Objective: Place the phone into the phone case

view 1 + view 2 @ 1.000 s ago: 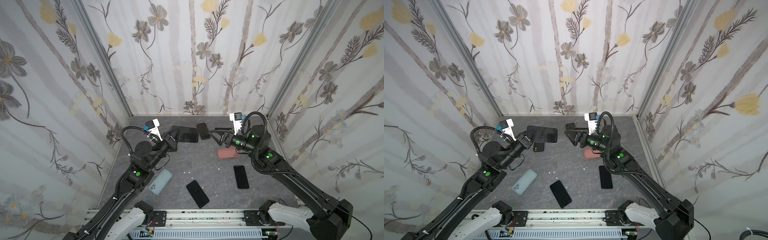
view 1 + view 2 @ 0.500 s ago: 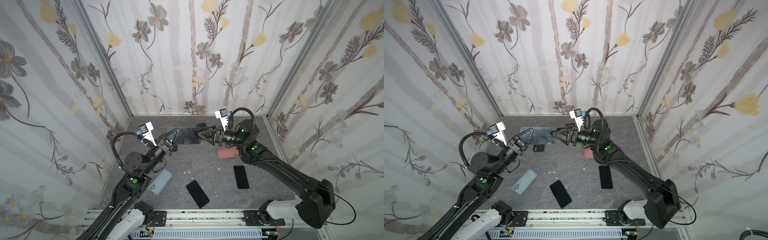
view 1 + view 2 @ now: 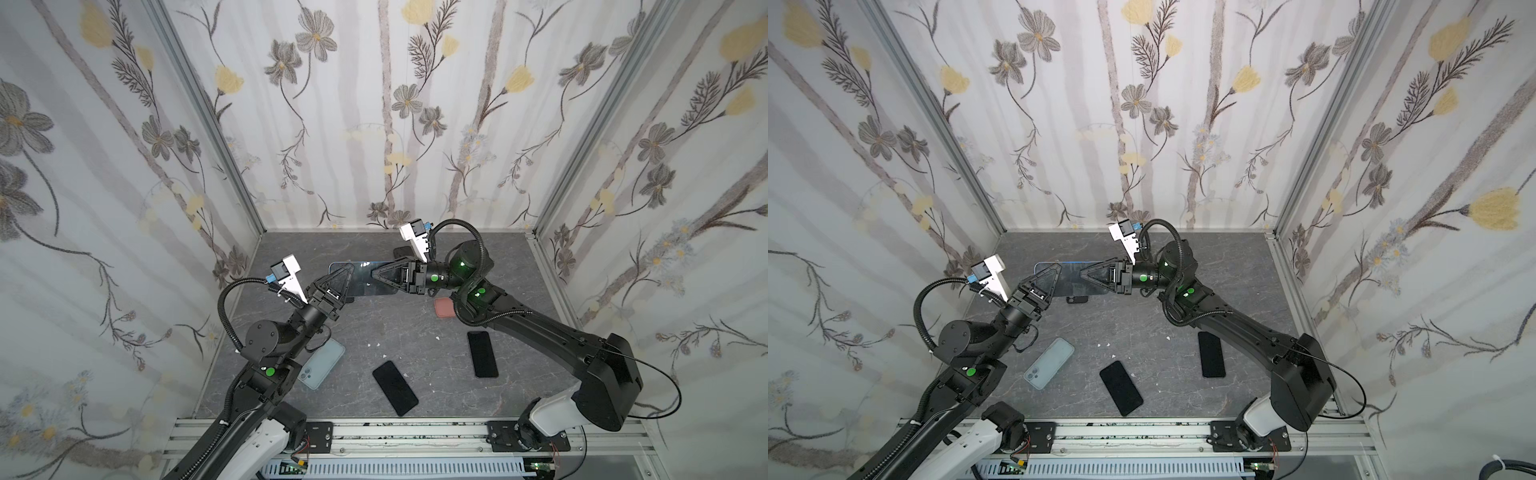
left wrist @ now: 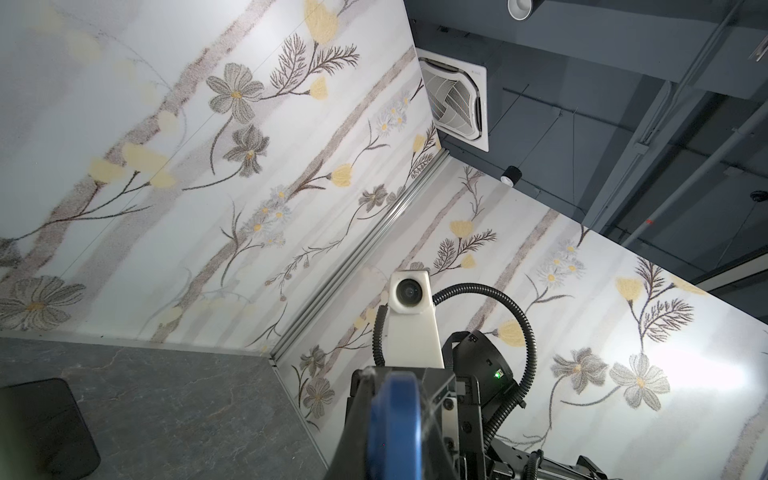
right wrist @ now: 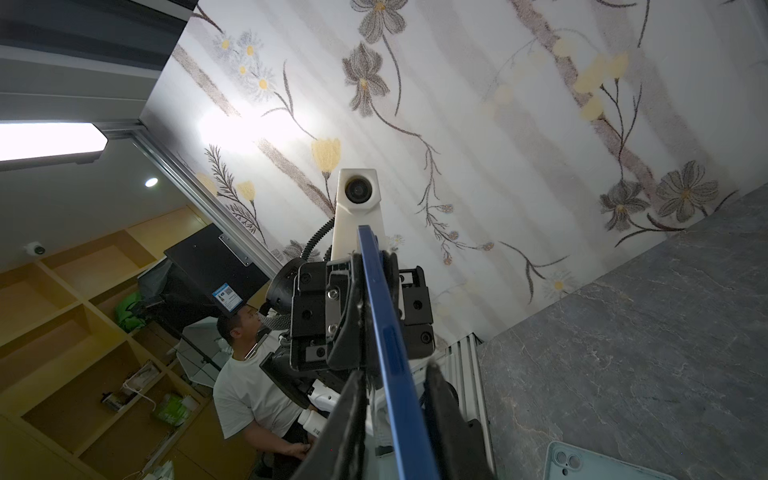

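One blue-edged phone [image 3: 362, 277] hangs above the counter [image 3: 415, 332], pinched at one end by the left tool [image 3: 338, 282] and at the opposite end by the right tool [image 3: 384, 277]. On the counter lie two black phones [image 3: 395, 387] [image 3: 482, 354], one pale blue case [image 3: 322, 368], one pink case [image 3: 444, 307] and two small dark cases [image 3: 1077, 298].

No text can be read; the blue-and-white sticker [image 5: 227, 297] on a black panel is too small.
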### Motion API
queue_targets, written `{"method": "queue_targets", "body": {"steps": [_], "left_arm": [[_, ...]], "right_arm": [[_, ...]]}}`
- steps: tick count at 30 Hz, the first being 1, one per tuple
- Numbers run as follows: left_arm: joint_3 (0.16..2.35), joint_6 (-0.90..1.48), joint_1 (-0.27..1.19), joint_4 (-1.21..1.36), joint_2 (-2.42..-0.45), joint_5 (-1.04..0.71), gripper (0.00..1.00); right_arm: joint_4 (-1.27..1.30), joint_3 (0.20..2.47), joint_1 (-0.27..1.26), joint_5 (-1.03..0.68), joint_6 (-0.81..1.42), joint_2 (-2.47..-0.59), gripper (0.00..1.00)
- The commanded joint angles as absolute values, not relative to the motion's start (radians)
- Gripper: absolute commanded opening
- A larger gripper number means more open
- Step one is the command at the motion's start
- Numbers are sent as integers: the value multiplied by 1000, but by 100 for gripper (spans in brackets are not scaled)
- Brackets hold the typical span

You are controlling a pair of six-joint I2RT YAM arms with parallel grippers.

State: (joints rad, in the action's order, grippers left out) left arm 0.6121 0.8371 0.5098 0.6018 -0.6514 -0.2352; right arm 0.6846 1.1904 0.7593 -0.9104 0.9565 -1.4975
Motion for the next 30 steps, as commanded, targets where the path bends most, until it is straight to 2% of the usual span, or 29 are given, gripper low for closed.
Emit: {"method": "queue_targets", "body": {"steps": [1, 6, 17, 18, 20, 21, 23, 24, 27, 30], "left_arm": [[599, 826, 509, 642, -632, -170, 0], [574, 826, 509, 604, -585, -125, 0], [529, 804, 509, 538, -522, -6, 0], [530, 804, 509, 536, -523, -6, 6], [532, 802, 509, 525, -523, -6, 12], [532, 802, 509, 525, -522, -5, 21], [538, 797, 509, 507, -514, 16, 53], [547, 790, 509, 477, -505, 36, 60], [589, 768, 509, 289, -457, 155, 69], [606, 769, 509, 48, -384, 281, 71]], "right_arm": [[772, 1181, 764, -907, 978, -1477, 9], [755, 1168, 767, -904, 962, -1459, 0], [722, 1147, 788, -849, 920, -1423, 0], [721, 1147, 788, -845, 920, -1422, 0], [720, 1153, 788, -846, 920, -1425, 0], [707, 1162, 789, -847, 918, -1427, 0], [650, 1183, 787, -836, 888, -1430, 0], [608, 1191, 785, -819, 865, -1428, 0], [477, 1203, 763, -740, 808, -1424, 0], [356, 1208, 712, -683, 771, -1435, 0]]}}
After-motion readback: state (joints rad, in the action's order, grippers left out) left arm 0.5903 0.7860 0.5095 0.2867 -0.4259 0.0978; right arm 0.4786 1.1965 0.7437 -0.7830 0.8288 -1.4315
